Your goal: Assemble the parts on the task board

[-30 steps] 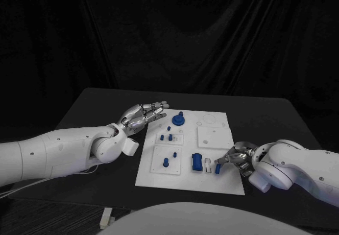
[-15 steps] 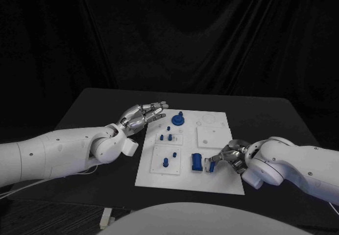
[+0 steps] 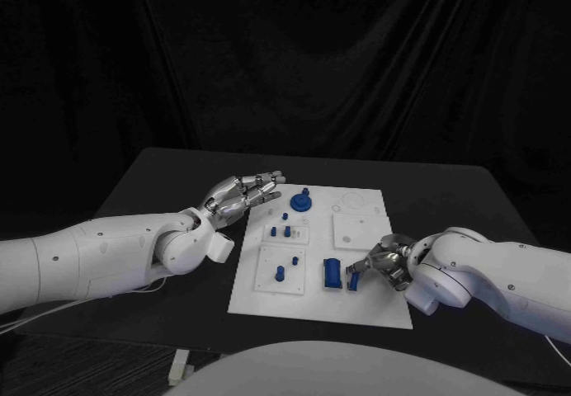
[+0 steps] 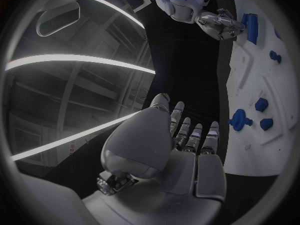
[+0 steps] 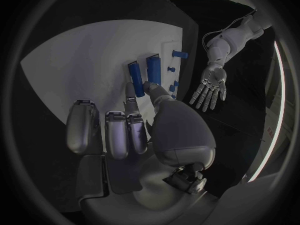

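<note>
Black table, white task board (image 3: 369, 307) at centre: right hand (image 3: 383, 266) seating a blue bar (image 3: 355, 276) near the board's right near corner.
Right hand pinches the bar beside a blue block (image 3: 332, 273); keep it upright, press straight down. Left hand (image 3: 242, 195) hovers released off the board's far left corner.

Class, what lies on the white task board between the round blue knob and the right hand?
Head view: a white square plate between round blue knob and right hand.

Black table (image 3: 155, 177) under and around both hands, bare dark top beyond left hand's fingertips. Black curtain (image 3: 298, 74) hangs behind table, far past both hands.
</note>
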